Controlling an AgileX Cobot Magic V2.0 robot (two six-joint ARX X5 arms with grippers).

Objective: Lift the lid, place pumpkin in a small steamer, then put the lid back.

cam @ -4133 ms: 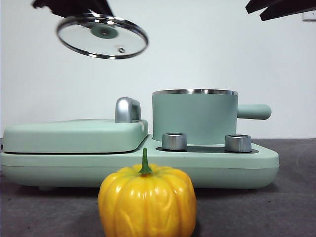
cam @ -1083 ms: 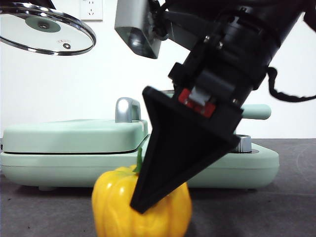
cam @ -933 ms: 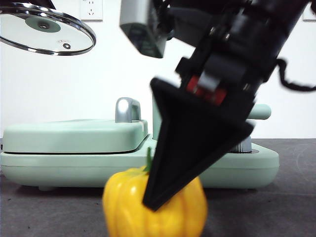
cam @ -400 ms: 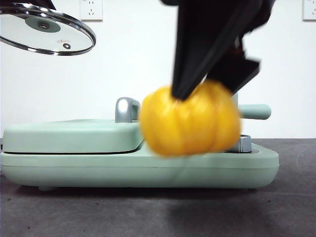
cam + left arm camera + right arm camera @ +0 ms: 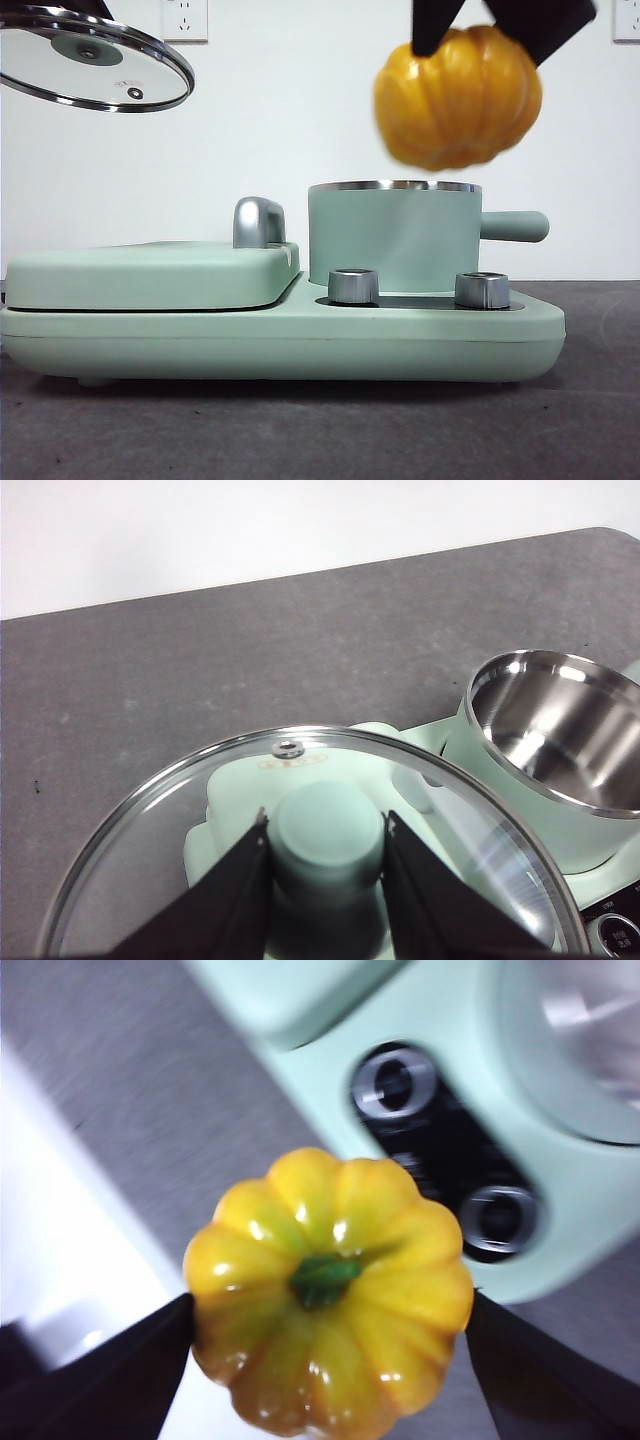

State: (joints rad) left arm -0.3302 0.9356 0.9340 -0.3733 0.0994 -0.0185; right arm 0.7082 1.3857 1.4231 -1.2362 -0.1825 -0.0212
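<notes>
My right gripper (image 5: pixel 500 20) is shut on the yellow-orange pumpkin (image 5: pixel 458 97) and holds it in the air above the right part of the small steamer (image 5: pixel 395 237), clear of its steel rim. In the right wrist view the pumpkin (image 5: pixel 330 1285) with its green stem sits between the two black jaws. My left gripper (image 5: pixel 325 855) is shut on the mint-green knob of the glass lid (image 5: pixel 480 855) and holds it high at the far left (image 5: pixel 95 70). The steamer is open; its shiny steel inside (image 5: pixel 560 730) shows.
The steamer stands on a wide mint-green appliance base (image 5: pixel 280 340) with two silver knobs (image 5: pixel 353 285) in front of it. A flat mint-green griddle cover (image 5: pixel 150 272) with a chrome handle (image 5: pixel 258 222) fills the base's left half. Dark grey table (image 5: pixel 300 430) lies in front.
My right gripper closed on the pumpkin on the table in front of the base, then lifted it up and to the right, above the steamer. The lid stays held at the upper left.
</notes>
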